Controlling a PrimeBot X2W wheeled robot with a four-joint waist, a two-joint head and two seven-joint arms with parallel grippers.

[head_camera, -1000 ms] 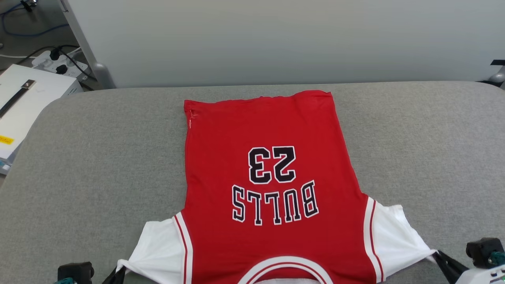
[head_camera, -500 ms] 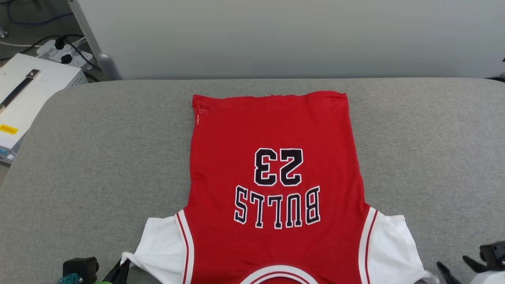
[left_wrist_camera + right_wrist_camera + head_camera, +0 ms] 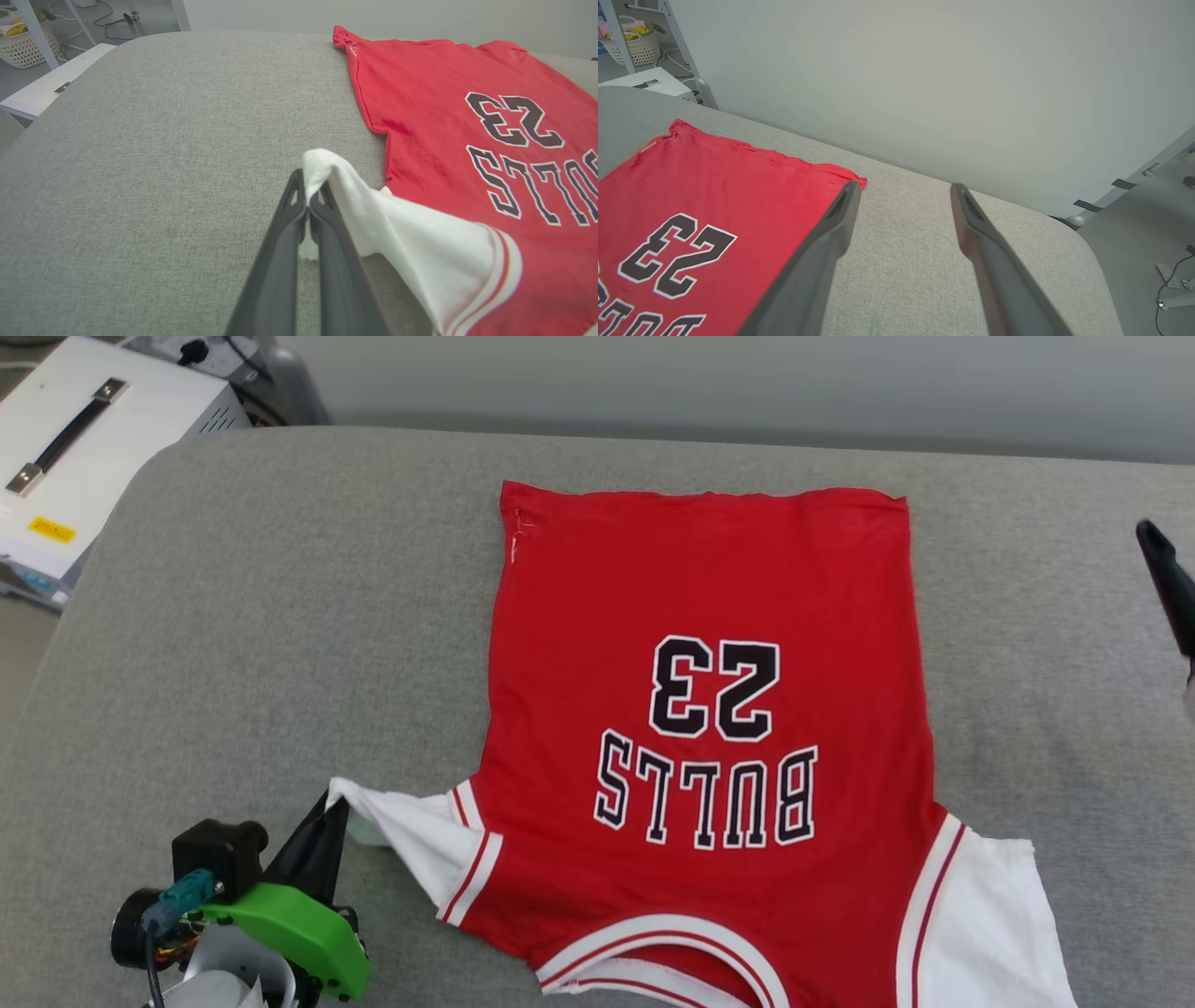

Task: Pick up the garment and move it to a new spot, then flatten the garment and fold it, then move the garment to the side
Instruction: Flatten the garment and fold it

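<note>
Released since a second ago: the right gripper (image 3: 903, 190), which then pinched the tip of the white sleeve at 5 o'clock of the head view. You now see its jaws spread wide with nothing between them, over bare cushion just past the hem corner. One of its fingers (image 3: 1162, 569) shows at 3 o'clock of the head view. The head camera has shifted too, so you should discount the drift of the whole scene.

1. Grey cushion (image 3: 233, 616): the padded fabric surface that carries everything below.

2. Garment (image 3: 709, 616): a red shirt with white sleeves, lying print-up from the centre toward 6 o'clock. The hem is at 12 o'clock and the striped collar at 6. "23" and "BULLS" read upside down to you. The sleeve at 5 o'clock lies flat and free. The sleeve at 7 o'clock is drawn out to a point and lifted off the cushion, its striped seam folded over.

3. White case (image 3: 84, 439): it has a dark handle and sits off the cushion at 10 o'clock.

4. Left gripper (image 3: 329, 807): at 7 o'clock, clenched on the tip of that raised white sleeve. In the left wrist view the cloth bunches between its fingertips (image 3: 306, 179).

5. Basket (image 3: 28, 44): pale wicker, on the floor well behind.
</note>
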